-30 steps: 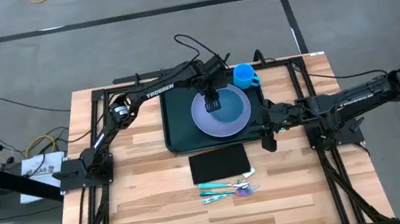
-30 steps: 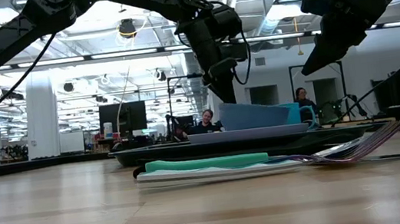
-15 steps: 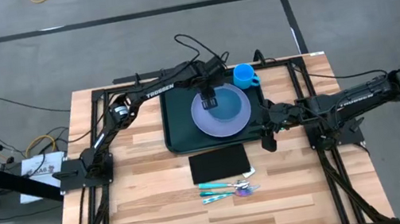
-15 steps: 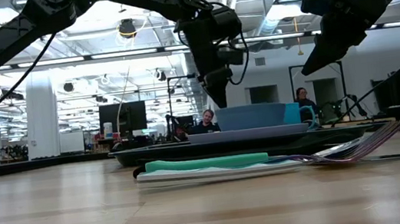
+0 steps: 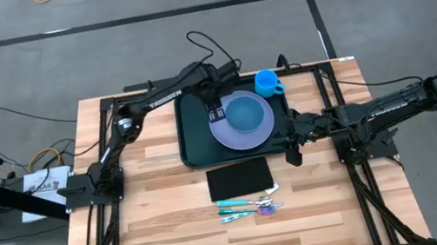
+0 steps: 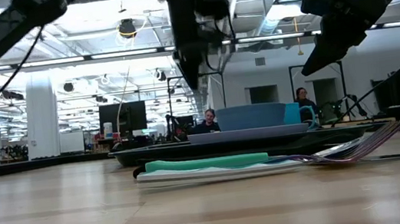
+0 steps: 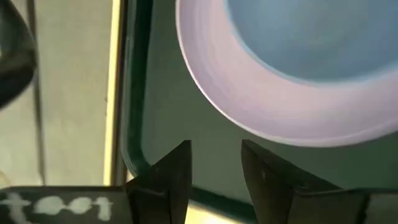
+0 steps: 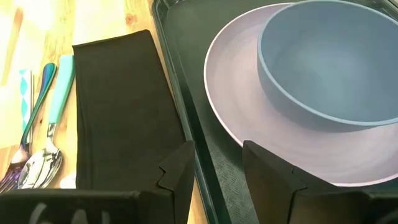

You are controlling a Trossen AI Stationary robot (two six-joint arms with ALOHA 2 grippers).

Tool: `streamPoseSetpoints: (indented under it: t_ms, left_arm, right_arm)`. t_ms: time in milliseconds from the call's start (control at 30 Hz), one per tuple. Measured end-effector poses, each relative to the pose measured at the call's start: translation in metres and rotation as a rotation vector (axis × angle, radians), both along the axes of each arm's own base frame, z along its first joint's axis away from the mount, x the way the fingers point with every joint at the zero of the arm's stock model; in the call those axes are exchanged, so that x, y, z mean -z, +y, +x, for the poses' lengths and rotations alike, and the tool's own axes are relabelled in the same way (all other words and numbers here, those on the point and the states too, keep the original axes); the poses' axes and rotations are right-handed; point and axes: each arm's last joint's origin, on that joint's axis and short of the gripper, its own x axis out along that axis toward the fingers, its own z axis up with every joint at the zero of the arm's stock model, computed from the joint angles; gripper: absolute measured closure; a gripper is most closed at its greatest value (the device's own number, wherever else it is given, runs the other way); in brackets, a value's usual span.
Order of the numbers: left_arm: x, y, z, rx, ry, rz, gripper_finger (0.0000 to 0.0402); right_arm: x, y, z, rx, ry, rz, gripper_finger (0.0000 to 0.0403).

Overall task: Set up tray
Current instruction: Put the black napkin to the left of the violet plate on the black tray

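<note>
**Bowl on the plate, napkin and cutlery outstanding**

My left gripper [image 5: 213,108] hung over the tray's far-left part, just beside the lavender plate [image 5: 238,133], its fingers [image 7: 176,177] apart with nothing between them. My right gripper [image 5: 294,153] waited above the table [image 5: 161,202] off the tray's near-right corner, fingers [image 8: 180,171] likewise apart and empty.

The tray [image 5: 197,143] lay toward the far side of the table, between my two arms. The plate sat on it, and the blue bowl [image 5: 244,114] sat on the plate. A blue mug [image 5: 268,83] stood at the tray's far-right corner; I could not tell whether it was on the tray or just off it. On the bare wood nearer the front lay the black napkin [image 5: 240,178] and, just in front of it, the cutlery [image 5: 251,206], apparently not yet set.

My worries from here, as judgement only:

- The left fingers were close to the plate's rim. A sideways sweep at low height could nudge the plate and shift the bowl off centre.
- The napkin is flat and limp; a shallow pinch might catch only one fold, so it drags or unfolds.
- The cutlery pieces lay bunched together. Closing on one could drag its neighbours or let a slim handle slip out.
- Both arms reaching for the tray together could collide over it.
</note>
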Motion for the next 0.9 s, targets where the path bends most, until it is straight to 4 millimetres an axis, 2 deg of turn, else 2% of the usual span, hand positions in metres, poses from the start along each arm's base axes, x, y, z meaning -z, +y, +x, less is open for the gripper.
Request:
streamPoseSetpoints:
  t_ms: [100,333,467,567,633,733,900]
  left_arm:
    - [-0.031,-0.015,-0.016,-0.004,-0.056,-0.052,0.0273]
    - [-0.103,-0.050,-0.054,0.062,-0.322,-0.179,0.0273]
    - [-0.119,-0.074,-0.072,0.107,-0.406,-0.185,0.0273]
    - [-0.114,-0.091,-0.084,0.131,-0.453,-0.185,0.0273]
    - [-0.101,-0.101,-0.094,0.134,-0.475,-0.194,0.0273]
    - [-0.071,-0.113,-0.112,0.119,-0.528,-0.207,0.0273]
    - [-0.021,-0.138,-0.150,0.121,-0.715,-0.229,0.0273]
  right_arm:
    - [0.000,0.000,0.000,0.006,0.000,0.006,0.0276]
    - [0.000,0.000,0.000,0.007,-0.005,0.007,0.0276]
    - [0.000,0.000,0.000,0.020,-0.010,0.021,0.0276]
    - [0.000,0.000,0.000,0.030,-0.012,0.030,0.0276]
    - [-0.001,0.000,0.001,0.032,-0.015,0.032,0.0276]
    - [-0.002,0.000,0.001,0.047,-0.031,0.050,0.0276]
    - [-0.003,0.000,0.003,0.048,-0.056,0.053,0.0276]
